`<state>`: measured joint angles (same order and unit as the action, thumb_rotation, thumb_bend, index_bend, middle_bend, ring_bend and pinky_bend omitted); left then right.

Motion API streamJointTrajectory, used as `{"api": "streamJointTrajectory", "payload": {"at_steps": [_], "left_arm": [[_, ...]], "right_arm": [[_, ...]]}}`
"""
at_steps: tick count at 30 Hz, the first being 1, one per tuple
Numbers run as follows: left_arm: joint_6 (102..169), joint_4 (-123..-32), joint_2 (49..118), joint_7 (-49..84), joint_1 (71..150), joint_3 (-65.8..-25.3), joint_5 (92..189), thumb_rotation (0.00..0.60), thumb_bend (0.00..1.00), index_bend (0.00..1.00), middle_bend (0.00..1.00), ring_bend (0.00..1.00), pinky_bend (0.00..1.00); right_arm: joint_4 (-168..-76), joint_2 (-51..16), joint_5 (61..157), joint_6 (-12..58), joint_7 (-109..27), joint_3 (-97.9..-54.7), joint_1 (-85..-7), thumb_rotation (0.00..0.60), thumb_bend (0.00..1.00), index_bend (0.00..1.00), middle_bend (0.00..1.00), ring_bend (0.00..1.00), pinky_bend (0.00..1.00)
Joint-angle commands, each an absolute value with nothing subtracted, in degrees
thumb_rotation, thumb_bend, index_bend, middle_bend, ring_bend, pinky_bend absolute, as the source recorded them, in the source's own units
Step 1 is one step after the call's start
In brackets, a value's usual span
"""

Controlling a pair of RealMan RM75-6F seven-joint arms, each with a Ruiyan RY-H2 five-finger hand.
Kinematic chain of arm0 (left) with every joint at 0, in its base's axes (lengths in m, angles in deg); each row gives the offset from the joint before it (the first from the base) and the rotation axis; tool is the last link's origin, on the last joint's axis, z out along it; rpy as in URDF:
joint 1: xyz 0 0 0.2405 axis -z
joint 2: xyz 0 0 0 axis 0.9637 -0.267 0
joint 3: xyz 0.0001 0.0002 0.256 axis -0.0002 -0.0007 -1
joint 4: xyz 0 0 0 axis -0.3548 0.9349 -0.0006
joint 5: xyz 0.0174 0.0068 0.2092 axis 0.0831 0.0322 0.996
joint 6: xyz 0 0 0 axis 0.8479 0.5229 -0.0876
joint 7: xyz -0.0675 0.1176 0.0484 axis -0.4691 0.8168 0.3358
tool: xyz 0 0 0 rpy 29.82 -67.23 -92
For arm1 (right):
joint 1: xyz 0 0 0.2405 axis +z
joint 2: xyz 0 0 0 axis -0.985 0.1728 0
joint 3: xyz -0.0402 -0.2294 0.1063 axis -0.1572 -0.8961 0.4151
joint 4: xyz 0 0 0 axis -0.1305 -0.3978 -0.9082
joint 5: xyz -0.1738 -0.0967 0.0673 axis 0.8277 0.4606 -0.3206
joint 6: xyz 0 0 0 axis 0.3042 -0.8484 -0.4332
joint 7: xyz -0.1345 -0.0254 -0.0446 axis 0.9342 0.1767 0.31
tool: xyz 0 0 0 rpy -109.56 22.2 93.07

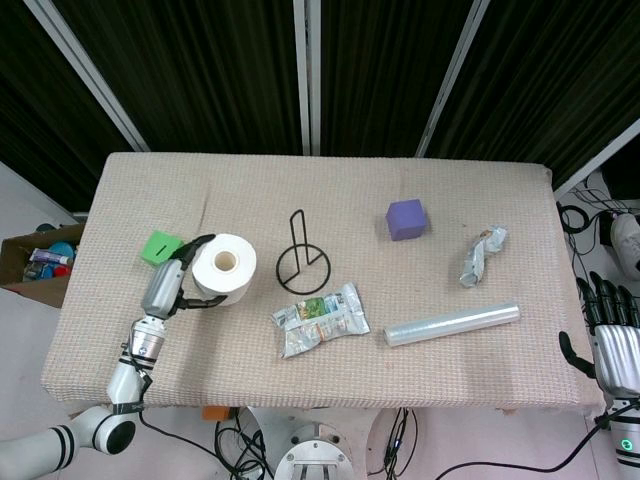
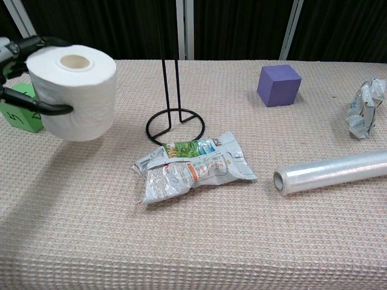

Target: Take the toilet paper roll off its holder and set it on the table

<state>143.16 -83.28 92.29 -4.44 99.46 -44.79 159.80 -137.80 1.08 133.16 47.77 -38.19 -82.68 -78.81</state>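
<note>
The white toilet paper roll (image 1: 223,269) (image 2: 77,89) is upright, core hole up, in the grip of my left hand (image 1: 172,284) (image 2: 13,66), whose fingers wrap its sides. It hangs just above the table (image 1: 420,200), left of the black wire holder (image 1: 302,255) (image 2: 172,78). The holder stands bare near the table's middle. My right hand (image 1: 612,335) hangs off the table's right edge, fingers spread and nothing in it.
A green cube (image 1: 160,246) (image 2: 18,110) sits just behind the roll. A snack bag (image 1: 320,320) (image 2: 190,166) lies in front of the holder. A cling film roll (image 1: 452,323), a purple cube (image 1: 406,219) and crumpled wrap (image 1: 480,254) are to the right.
</note>
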Motion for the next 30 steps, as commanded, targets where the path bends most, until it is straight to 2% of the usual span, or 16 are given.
{"api": "streamJointTrajectory", "payload": {"at_steps": [1, 4, 9, 15, 18, 20, 22, 25, 27, 30], "left_arm": [[142.20, -78.93, 95.70, -7.02, 99.72, -46.21, 160.82, 0.600, 0.16, 0.18, 0.33, 0.17, 0.21], [143.28, -77.82, 96.50, -8.91, 99.52, -45.84, 161.22, 0.600, 0.16, 0.03, 0.20, 0.13, 0.20], [145.08, -77.70, 95.80, -10.21, 99.05, -46.22, 162.81, 0.600, 0.13, 0.00, 0.05, 0.08, 0.20], [148.23, -80.20, 92.83, -9.21, 97.19, -47.04, 164.13, 0.600, 0.13, 0.00, 0.01, 0.05, 0.20], [152.23, -82.13, 89.89, -7.00, 95.67, -47.86, 166.75, 0.595, 0.13, 0.00, 0.01, 0.04, 0.20], [157.10, -82.64, 86.03, -1.59, 93.95, -49.69, 171.23, 0.542, 0.14, 0.00, 0.02, 0.03, 0.20], [160.38, -82.27, 81.61, 9.23, 91.79, -52.02, 174.70, 0.463, 0.17, 0.04, 0.04, 0.03, 0.20], [162.90, -85.83, 74.17, 30.87, 86.98, -55.47, 176.31, 0.434, 0.15, 0.08, 0.05, 0.03, 0.21], [163.82, -89.26, 71.57, 33.69, 83.87, -57.77, 175.61, 0.411, 0.13, 0.08, 0.05, 0.03, 0.21], [164.19, -90.75, 69.29, 31.09, 81.12, -59.74, 174.22, 0.343, 0.12, 0.08, 0.05, 0.03, 0.21]], "right_arm": [[-137.84, 1.34, 133.02, 48.13, -38.51, -82.49, -78.97, 0.600, 0.34, 0.00, 0.00, 0.00, 0.00], [-137.67, 1.52, 132.74, 48.36, -39.07, -82.33, -79.14, 0.600, 0.34, 0.00, 0.00, 0.00, 0.00], [-137.17, 1.24, 132.78, 48.43, -39.83, -82.45, -79.29, 0.600, 0.34, 0.00, 0.00, 0.00, 0.00], [-136.94, 0.96, 133.31, 48.34, -39.85, -82.67, -79.18, 0.600, 0.34, 0.00, 0.00, 0.00, 0.00], [-137.09, 1.04, 133.78, 48.51, -39.86, -82.85, -79.22, 0.600, 0.34, 0.00, 0.00, 0.00, 0.00], [-136.86, 1.17, 134.41, 49.24, -39.85, -82.96, -79.43, 0.600, 0.34, 0.00, 0.00, 0.00, 0.00], [-136.16, 1.16, 134.89, 50.22, -39.14, -82.92, -79.73, 0.600, 0.34, 0.00, 0.00, 0.00, 0.00], [-134.56, 0.89, 135.55, 51.39, -37.24, -83.09, -80.19, 0.600, 0.33, 0.00, 0.00, 0.00, 0.00], [-133.92, 0.90, 135.58, 50.85, -37.33, -83.61, -80.33, 0.600, 0.31, 0.00, 0.00, 0.00, 0.00], [-132.96, 0.69, 135.05, 49.65, -37.51, -83.96, -80.23, 0.600, 0.31, 0.00, 0.00, 0.00, 0.00]]}}
